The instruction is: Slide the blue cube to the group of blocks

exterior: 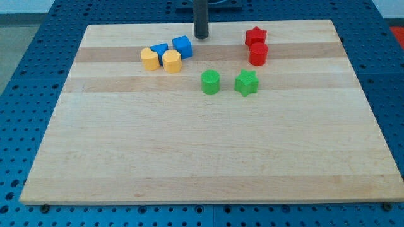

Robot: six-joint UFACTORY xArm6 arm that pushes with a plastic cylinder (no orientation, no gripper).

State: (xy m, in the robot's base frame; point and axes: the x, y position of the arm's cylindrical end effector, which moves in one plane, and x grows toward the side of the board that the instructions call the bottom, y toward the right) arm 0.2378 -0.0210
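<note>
A blue cube point(182, 46) sits near the view's top, left of centre, on the wooden board point(208, 157). It touches a cluster of a second blue block point(160, 49), a yellow block point(149, 58) and another yellow block point(172, 61). My tip point(201, 36) rests on the board just to the upper right of the blue cube, a small gap away from it. The rod rises out of the view's top.
A red star point(255, 36) and a red cylinder point(258, 54) stand at the upper right. A green cylinder point(210, 82) and a green star point(247, 82) lie below them near the centre. Blue perforated table surrounds the board.
</note>
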